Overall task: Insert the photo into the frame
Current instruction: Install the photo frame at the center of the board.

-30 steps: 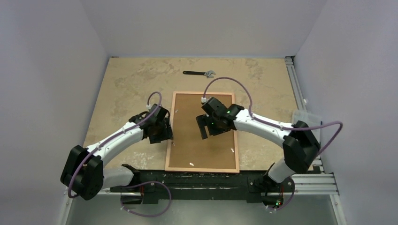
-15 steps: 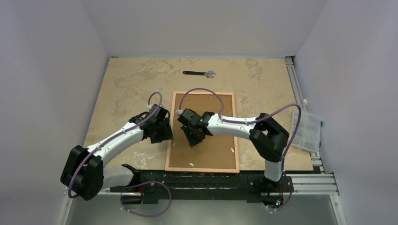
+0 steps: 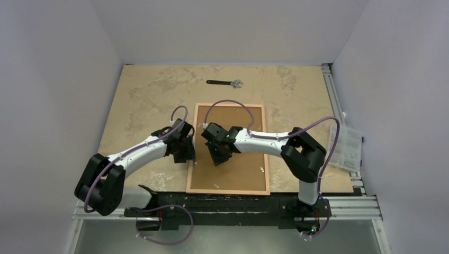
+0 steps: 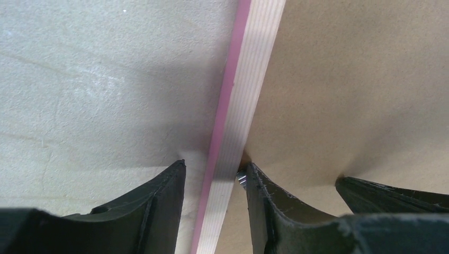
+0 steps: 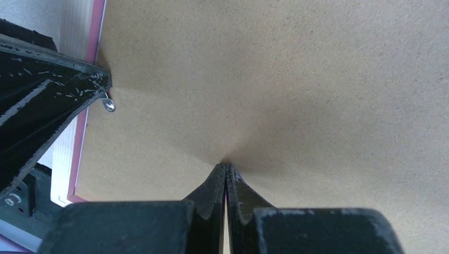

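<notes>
**Now the thin left rail is the weak spot**

The left gripper (image 4: 214,164) stands about half open astride the left rail of the frame (image 4: 249,95), 1 finger on the table (image 4: 79,79) side and 1 on the board side. It holds nothing, and a gap shows beside the pink edge. The right gripper (image 5: 226,165) is fully closed and empty, its 2 tips pressed onto the brown backing board (image 5: 317,79) just right of the left gripper. The frame lies face down beneath both. The photo shows in no view, so I cannot tell whether it sits under the board.

If the left jaws close off-centre, the rail could skid or tilt. The inner finger is right beside a small metal tab (image 5: 108,105) and might snag it. The pinned board covers the frame's opening. A wrench (image 3: 225,82) lies well beyond both grippers and a plastic box (image 3: 345,148) far right; neither interferes.
</notes>
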`<state>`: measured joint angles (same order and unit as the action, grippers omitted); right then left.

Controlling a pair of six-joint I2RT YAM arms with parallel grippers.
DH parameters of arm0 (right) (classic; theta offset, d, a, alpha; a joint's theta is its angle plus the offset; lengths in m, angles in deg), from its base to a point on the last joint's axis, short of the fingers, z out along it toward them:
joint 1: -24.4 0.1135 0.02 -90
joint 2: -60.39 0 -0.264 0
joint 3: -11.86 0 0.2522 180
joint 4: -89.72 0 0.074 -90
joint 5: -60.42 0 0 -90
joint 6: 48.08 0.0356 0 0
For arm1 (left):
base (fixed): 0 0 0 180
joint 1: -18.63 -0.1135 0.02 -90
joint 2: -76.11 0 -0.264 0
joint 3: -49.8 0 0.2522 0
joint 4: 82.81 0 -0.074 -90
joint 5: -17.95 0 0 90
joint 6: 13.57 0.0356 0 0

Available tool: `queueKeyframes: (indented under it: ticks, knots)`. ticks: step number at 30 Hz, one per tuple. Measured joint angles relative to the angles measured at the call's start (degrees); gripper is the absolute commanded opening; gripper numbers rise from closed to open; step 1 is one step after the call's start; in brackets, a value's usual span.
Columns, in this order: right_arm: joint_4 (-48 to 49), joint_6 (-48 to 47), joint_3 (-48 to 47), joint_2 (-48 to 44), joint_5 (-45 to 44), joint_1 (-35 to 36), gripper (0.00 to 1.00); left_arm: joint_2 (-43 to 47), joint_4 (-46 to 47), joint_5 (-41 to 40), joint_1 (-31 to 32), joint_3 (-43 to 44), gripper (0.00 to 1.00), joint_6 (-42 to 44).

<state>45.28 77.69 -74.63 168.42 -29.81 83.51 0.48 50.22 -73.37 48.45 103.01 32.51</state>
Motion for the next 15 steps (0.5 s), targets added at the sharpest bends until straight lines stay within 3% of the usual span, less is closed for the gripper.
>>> queueKeyframes:
  ticks: [5, 12, 15]
  knots:
    - [0.0, 0.1, 0.0, 0.0, 0.0, 0.0, 0.00, -1.6, 0.8, 0.7, 0.8, 0.7, 0.38, 0.0]
    - [0.0, 0.1, 0.0, 0.0, 0.0, 0.0, 0.00, -3.3, -1.6, -0.4, 1.8, 3.1, 0.06, 0.1]
    - [0.0, 0.1, 0.0, 0.0, 0.0, 0.0, 0.00, -4.2, -2.7, -1.2, 1.9, 4.2, 0.00, 0.1]
